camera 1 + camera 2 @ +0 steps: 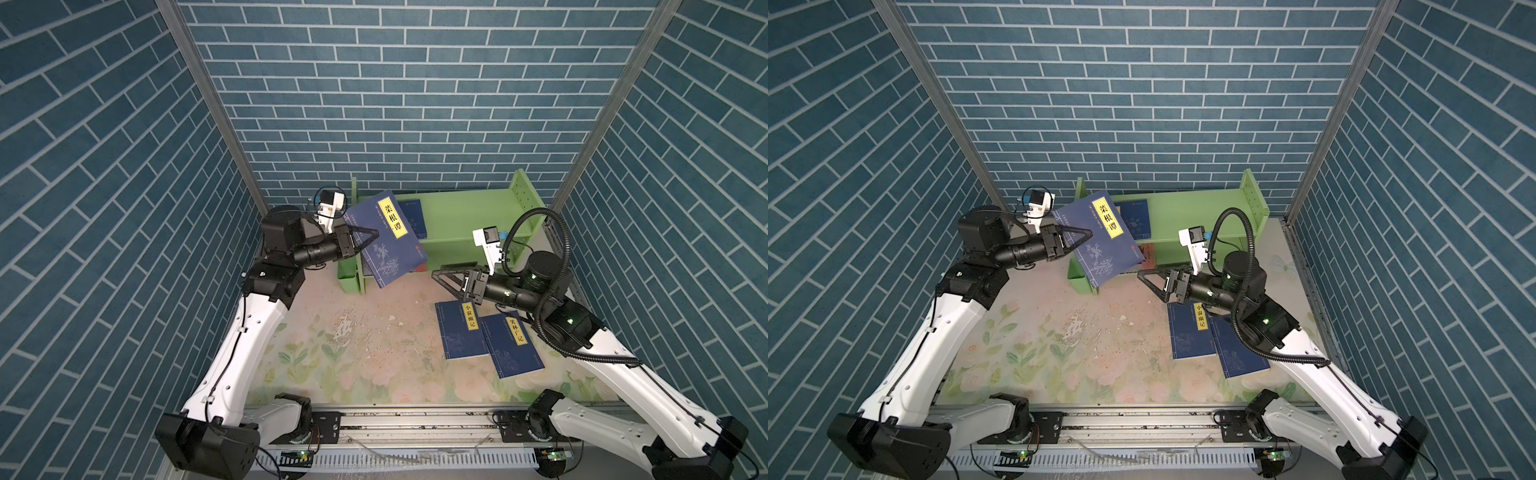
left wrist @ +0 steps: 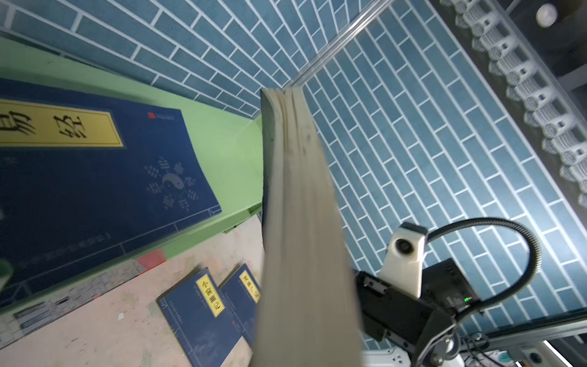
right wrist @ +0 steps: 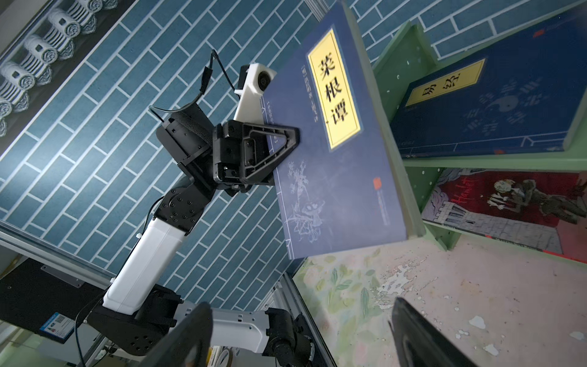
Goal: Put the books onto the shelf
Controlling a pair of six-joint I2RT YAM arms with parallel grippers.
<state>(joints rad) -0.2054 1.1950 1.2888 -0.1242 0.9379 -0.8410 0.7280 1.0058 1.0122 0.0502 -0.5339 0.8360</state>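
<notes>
Books first: five show up in all, and by the look of it the job is roughly halfway. One blue book [image 1: 413, 216] lies flat on the top tier of the green shelf [image 1: 469, 208], and a red-and-grey book [image 3: 508, 203] sits on the lower tier under it, so those two look done. A third book [image 1: 386, 239], blue with a yellow label, is up in the air and tilted, right in front of the shelf's left end and near the little green cup [image 1: 347, 278] on that side. The left gripper [image 1: 374, 234] is clamped on that book's outer edge, so most of the cover sticks out past the fingers toward the shelf. Whether it touches a tier yet is hard to tell. A fourth book [image 1: 461, 332] and a fifth book [image 1: 513, 347] lie face up on the table [image 1: 353, 340], touching along one side, well apart from the left gripper. The right gripper [image 1: 439, 274] has its jaws spread wide with nothing between them, and hangs near the far end of that pair, between them and the shelf. Left to do: shelve the one in the air, then those two.
</notes>
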